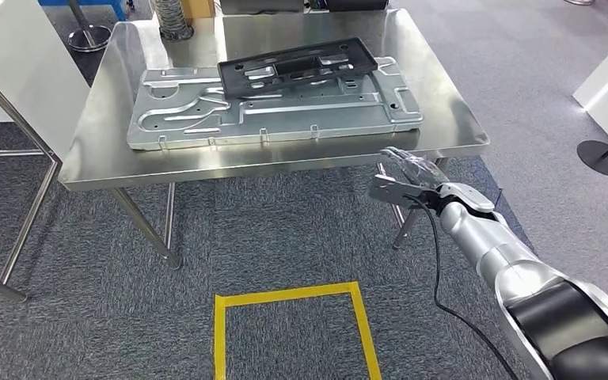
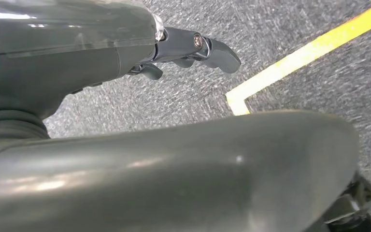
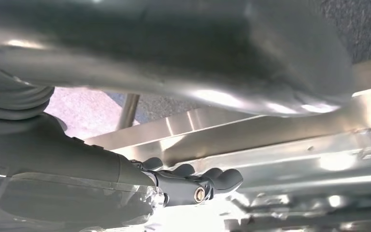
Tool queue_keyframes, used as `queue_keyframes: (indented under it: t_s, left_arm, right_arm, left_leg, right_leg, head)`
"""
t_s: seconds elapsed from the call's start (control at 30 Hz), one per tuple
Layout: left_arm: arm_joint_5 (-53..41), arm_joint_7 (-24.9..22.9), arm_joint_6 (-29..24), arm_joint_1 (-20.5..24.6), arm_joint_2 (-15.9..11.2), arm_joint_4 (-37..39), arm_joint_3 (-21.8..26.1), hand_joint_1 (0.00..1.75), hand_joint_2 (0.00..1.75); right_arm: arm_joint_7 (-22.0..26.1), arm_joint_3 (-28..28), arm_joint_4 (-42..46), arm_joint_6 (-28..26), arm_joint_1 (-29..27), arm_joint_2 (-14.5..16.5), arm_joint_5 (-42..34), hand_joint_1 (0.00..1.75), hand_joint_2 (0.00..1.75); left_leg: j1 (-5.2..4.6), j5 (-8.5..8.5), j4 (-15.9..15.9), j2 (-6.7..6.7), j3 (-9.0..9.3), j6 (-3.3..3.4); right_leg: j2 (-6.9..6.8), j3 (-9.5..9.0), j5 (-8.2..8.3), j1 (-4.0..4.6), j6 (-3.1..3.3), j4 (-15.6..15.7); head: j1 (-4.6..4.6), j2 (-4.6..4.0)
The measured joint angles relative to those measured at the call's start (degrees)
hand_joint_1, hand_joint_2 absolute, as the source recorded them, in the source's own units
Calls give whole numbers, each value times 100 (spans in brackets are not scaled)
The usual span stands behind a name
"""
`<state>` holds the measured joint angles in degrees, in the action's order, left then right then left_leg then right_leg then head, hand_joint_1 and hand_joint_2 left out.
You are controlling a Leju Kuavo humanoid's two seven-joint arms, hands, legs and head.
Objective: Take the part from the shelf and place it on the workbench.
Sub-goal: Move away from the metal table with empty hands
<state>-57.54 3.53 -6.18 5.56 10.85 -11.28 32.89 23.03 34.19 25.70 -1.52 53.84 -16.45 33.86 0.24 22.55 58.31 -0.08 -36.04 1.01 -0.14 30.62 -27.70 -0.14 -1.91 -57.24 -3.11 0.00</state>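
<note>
One black rectangular plastic frame part (image 1: 299, 66) lies tilted on a large stamped silver sheet-metal panel (image 1: 273, 109), both resting on the stainless-steel worktop (image 1: 111, 127). Right robot hand (image 1: 402, 176) hovers empty at the worktop's near edge, fingers apart. Left robot hand (image 2: 188, 50) hangs over grey carpet (image 2: 183, 96) near yellow floor tape (image 2: 299, 58), holding nothing, fingers loosely curled.

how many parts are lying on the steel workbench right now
2: a large silver metal panel lying flat across the workbench, and a black plastic frame resting on top of the panel toward its far edge. Nothing else seems hidden there.
</note>
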Motion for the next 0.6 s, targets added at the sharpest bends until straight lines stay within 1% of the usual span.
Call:
queue_keyframes:
  t_s: [0.03, 0.07, 0.1, 0.13, 0.17, 0.2, 0.23, 0.27, 0.3, 0.33, 0.37, 0.4, 0.43, 0.47, 0.5, 0.57, 0.6]
  left_arm:
    - [-7, 0, 1, 3, 4, -1, 0, 0, 0]
    - [-13, 0, 1, 4, 7, -1, 0, 0, 0]
    - [-16, -1, 2, 5, 8, -1, 0, 0, 0]
    - [-20, -2, 2, 2, 8, -1, 0, 0, 0]
    - [-21, -2, 2, 1, 8, 0, 0, 0, 0]
    - [-22, -3, 2, 1, 8, 0, 0, 0, 0]
    - [-22, -4, 2, 0, 8, 0, 0, 0, 0]
    - [-22, -5, 1, -1, 8, 0, 0, 0, 0]
    - [-22, -9, 1, -2, 8, 0, 0, 0, 0]
    - [-22, -14, 0, -3, 7, 0, 0, 0, 0]
    - [-21, -18, -1, -3, 6, 0, 0, 0, 0]
    - [-21, -20, -1, 0, 5, 0, 0, 0, 0]
    - [-19, -20, -1, 0, 5, -1, 0, 0, 0]
    - [-16, -20, -1, -1, 4, -1, 0, 0, 0]
    - [-13, -20, -2, -4, 3, -1, 0, 0, 0]
    - [-7, -21, -7, -13, 3, -1, 0, 0, 0]
    - [-5, -21, -8, -13, 3, -2, 0, 0, 0]
  right_arm:
    - [3, -27, 8, -6, -13, -26, 4, 0, 0]
    - [6, -55, 13, -11, -29, -49, 8, 0, 0]
    - [9, -85, 18, -15, -44, -64, 9, 0, 0]
    - [13, -116, 24, -20, -61, -73, 10, 0, 0]
    - [17, -148, 31, -25, -81, -83, 11, 0, 0]
    - [20, -180, 35, -28, -105, -95, 14, 0, 0]
    - [23, -211, 39, -32, -134, -111, 15, 0, 0]
    - [28, -244, 42, -35, -171, -129, 15, 0, 0]
    - [33, -274, 42, -38, -207, -147, 14, 0, 0]
    - [39, -311, 42, -41, -243, -172, 6, 0, 0]
    - [45, -354, 42, -45, -275, -200, -6, 0, 0]
    - [49, -402, 42, -49, -302, -231, -26, 0, 0]
    - [54, -455, 40, -52, -329, -269, -55, 0, 0]
    - [67, -507, 39, -56, -359, -300, -89, 0, 0]
    - [85, -555, 36, -60, -397, -328, -119, 0, 0]
    - [124, -641, 27, -67, -487, -382, -163, 0, 0]
    - [134, -673, 21, -67, -527, -409, -175, 0, 0]
  left_leg:
    - [-1, -34, -16, -1, -3, -37]
    - [-2, -49, -22, -2, -13, -69]
    - [-3, 0, 14, -3, -41, -99]
    - [-4, 130, 142, -5, -99, -125]
    - [1, 352, 412, -6, -202, -147]
    - [7, 611, 777, -7, -329, -167]
    - [14, 835, 1171, -7, -454, -184]
    - [18, 969, 1477, -6, -530, -198]
    - [19, 984, 1584, -6, -511, -204]
    - [19, 900, 1459, -6, -371, -201]
    - [19, 758, 1116, -6, -118, -188]
    - [17, 671, 673, -7, 169, -163]
    - [6, 587, 313, -11, 400, -130]
    - [-3, 554, 83, -15, 537, -101]
    - [-14, 563, -6, -19, 575, -69]
    - [-21, 503, -27, -21, 545, 3]
    - [-15, 470, -53, -16, 527, 49]
  right_leg:
    - [-1, 15, 39, 12, 26, 11]
    - [-7, 26, 76, -5, 64, 44]
    - [-12, 43, 123, -23, 103, 79]
    - [-19, 70, 179, -41, 143, 113]
    - [-25, 110, 232, -57, 171, 134]
    - [-25, 162, 274, -50, 188, 137]
    - [-27, 219, 313, -45, 195, 131]
    - [-28, 277, 350, -39, 195, 120]
    - [-28, 332, 383, -36, 190, 106]
    - [-28, 388, 412, -34, 179, 84]
    - [-28, 439, 435, -33, 165, 57]
    - [-29, 485, 454, -33, 146, 27]
    - [-29, 521, 475, -30, 121, 2]
    - [-31, 543, 495, -26, 93, -16]
    - [-31, 559, 520, -23, 60, -25]
    - [-28, 574, 574, -21, -17, -17]
    - [-22, 596, 550, -32, -55, -39]
  head:
    - [1, 0]
    - [1, 0]
    - [1, 0]
    - [1, 0]
    - [1, 0]
    - [1, 0]
    - [1, 0]
    - [1, 0]
    - [1, 0]
    - [1, 0]
    - [1, 0]
    - [1, 0]
    - [1, 0]
    - [1, 0]
    - [1, 0]
    - [0, 0]
    - [1, 0]
